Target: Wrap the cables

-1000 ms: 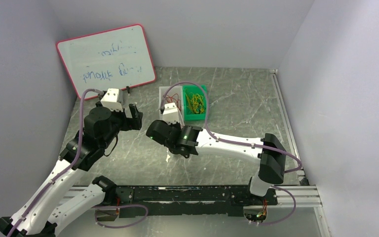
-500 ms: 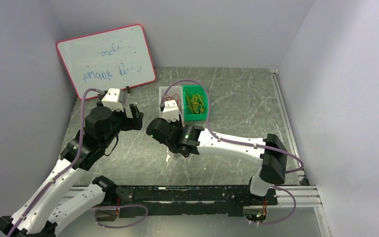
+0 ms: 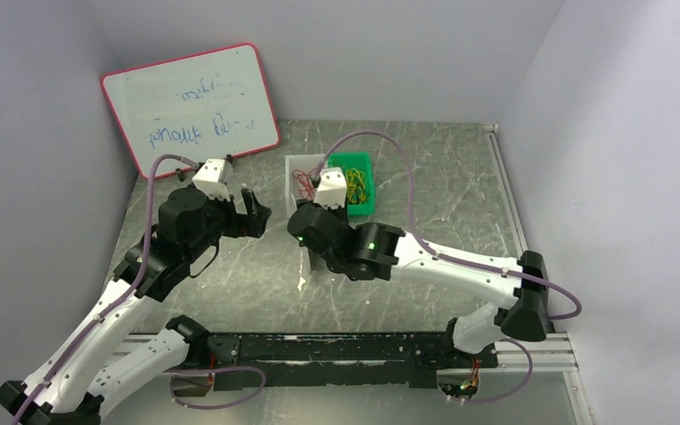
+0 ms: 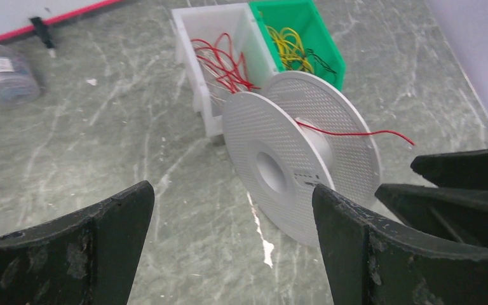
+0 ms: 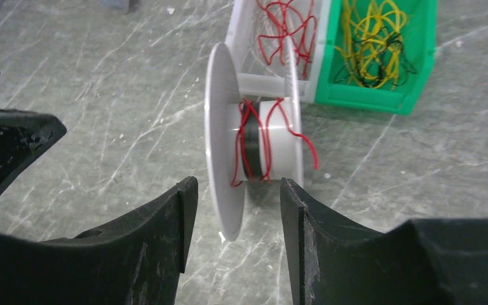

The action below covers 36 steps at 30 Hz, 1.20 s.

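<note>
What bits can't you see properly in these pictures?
- Top view: the white spool is mostly hidden under the right arm.
- Top view: the whiteboard writing is too small to read.
- Left wrist view: the clear jar is blurred; its label is unreadable.
- Right wrist view: black bits among the yellow cables are too tangled to name.

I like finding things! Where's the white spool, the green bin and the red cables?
white spool (image 4: 264,143), left wrist view, on its near round flange.
green bin (image 5: 368,95), right wrist view, on its front wall.
red cables (image 4: 224,65), left wrist view, on the tangle's middle.
</note>
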### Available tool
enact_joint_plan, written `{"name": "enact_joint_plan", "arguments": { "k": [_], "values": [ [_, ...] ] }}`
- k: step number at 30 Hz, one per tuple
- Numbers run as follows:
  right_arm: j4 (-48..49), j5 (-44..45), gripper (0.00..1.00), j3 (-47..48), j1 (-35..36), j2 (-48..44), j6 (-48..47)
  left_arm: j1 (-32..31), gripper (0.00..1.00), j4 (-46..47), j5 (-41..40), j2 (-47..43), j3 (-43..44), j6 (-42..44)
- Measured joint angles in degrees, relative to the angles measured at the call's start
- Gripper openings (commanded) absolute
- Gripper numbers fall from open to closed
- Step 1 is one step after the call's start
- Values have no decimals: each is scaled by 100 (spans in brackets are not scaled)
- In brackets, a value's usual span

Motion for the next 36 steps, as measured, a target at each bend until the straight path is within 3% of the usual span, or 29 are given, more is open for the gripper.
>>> {"name": "enact_joint_plan", "arguments": {
  "k": [8,15,22,36],
  "values": [
    [-24,505,56,-581,-140,-723,-96,0,94,9,931,474,131,-505],
    [-31,562,56,-1403,-809,-1484,-186,-59,89,48,1547,1279,431,-920],
    [195,76,56,-2588,-1784,-2253,-223,-391,85,28,1532,2227,726,-1141],
    [426,-402,56,-3171,-2002,-2430,-195,-905,60,-455,796,3171,1416,-1198]
  ]
}}
